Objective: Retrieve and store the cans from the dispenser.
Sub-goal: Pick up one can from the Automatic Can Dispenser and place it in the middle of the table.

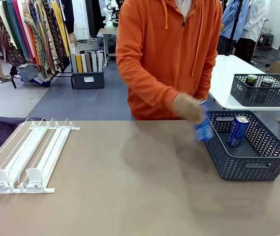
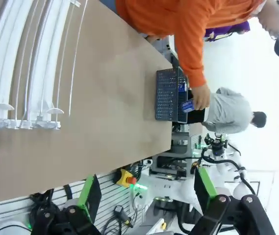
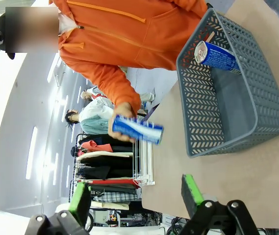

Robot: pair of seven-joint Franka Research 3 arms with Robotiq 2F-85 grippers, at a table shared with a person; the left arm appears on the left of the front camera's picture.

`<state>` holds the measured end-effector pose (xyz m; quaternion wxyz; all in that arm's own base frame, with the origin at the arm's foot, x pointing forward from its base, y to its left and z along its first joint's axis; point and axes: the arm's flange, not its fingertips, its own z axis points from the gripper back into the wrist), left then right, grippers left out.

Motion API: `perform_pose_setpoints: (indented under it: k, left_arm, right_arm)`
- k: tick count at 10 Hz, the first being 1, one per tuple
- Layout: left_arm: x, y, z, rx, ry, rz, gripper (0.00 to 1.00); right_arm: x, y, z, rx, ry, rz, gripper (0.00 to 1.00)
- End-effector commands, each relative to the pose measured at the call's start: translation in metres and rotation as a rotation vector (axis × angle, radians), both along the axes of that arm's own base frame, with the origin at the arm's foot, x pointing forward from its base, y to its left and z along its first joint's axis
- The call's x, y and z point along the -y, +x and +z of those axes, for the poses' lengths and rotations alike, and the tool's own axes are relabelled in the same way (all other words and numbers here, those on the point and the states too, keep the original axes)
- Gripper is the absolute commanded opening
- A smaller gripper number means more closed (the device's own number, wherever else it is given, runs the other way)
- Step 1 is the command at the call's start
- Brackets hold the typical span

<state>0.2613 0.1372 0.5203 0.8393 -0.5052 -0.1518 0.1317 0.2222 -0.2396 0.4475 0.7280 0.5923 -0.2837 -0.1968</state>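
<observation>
A person's hand holds a blue can [image 1: 203, 129] tilted just above the left rim of the dark grey basket [image 1: 243, 167]. A second blue can [image 1: 238, 130] stands inside that basket. The white dispenser [image 1: 26, 157] lies at the table's left, its lanes bare with the pusher blocks at the near end. My left gripper [image 2: 146, 196] is open with nothing between its fingers, looking down the table over the dispenser [image 2: 26, 63] toward the basket [image 2: 166, 95]. My right gripper [image 3: 135, 200] is also open and bare, well short of the held can [image 3: 138, 129] and the basket [image 3: 203, 112].
A second grey basket [image 1: 263, 96] with dark cans sits on a white table behind the person. The person in an orange hoodie [image 1: 169, 54] stands at the far edge. Brown tabletop [image 1: 130, 187] stretches bare between dispenser and basket.
</observation>
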Motion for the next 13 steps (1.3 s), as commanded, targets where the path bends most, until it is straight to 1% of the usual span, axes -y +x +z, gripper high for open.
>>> perform_pose_setpoints:
  k: [1,13]
  left_arm:
    - [0.0134,0.0091,0.0174,0.022,0.049,-0.042,1.00]
    - [0.0134,0.0091,0.0174,0.022,0.049,-0.042,1.00]
  right_arm:
    - [0.0009,-0.0009,0.0023,0.013,0.000,0.004,1.00]
    - [0.0009,-0.0009,0.0023,0.013,0.000,0.004,1.00]
